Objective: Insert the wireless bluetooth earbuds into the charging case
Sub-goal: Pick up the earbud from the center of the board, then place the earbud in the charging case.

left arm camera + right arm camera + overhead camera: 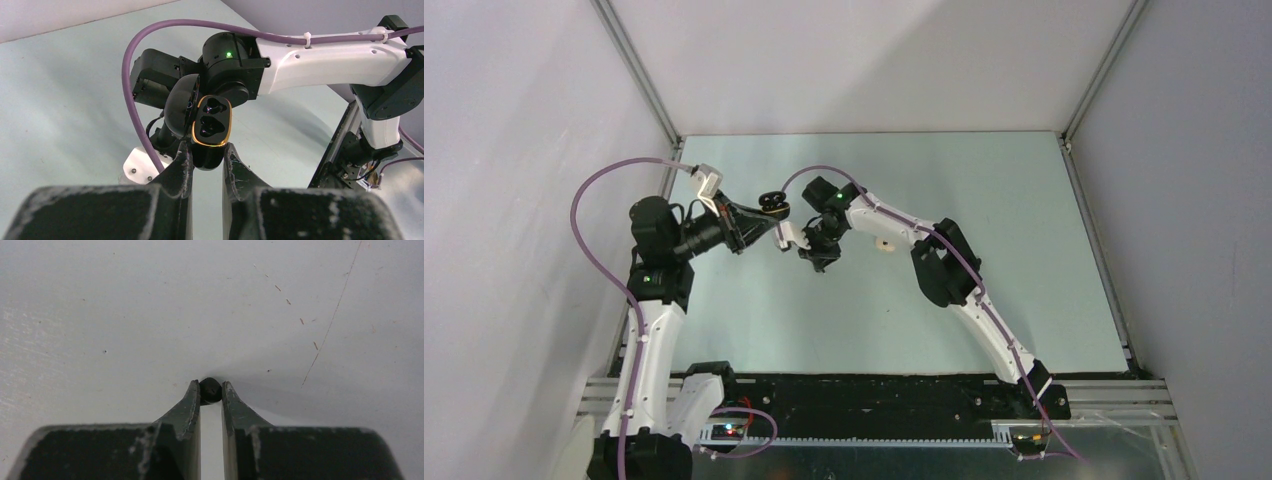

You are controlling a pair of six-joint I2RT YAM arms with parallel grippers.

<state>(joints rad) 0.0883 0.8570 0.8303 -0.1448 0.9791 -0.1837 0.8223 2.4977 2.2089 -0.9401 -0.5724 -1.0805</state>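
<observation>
Above table (984, 300), left of middle, my left pincer (208, 150) is clamping open case (212, 122). My right pincer (211, 390), just right and nearer, is pinching black earbud (209, 389). Case is lying leftward, slightly farther.

soft, even light; a diagonal shadow falls on the wall (874, 60) behind the table (1024, 200); close wrist-view foregrounds are blurred.

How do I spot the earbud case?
Start at the left arm and follow it to the left hand. Pinched there is the case. It is a black open shell with a gold rim around two hollows, far bigger than the tiny black earbud in the right hand.
</observation>
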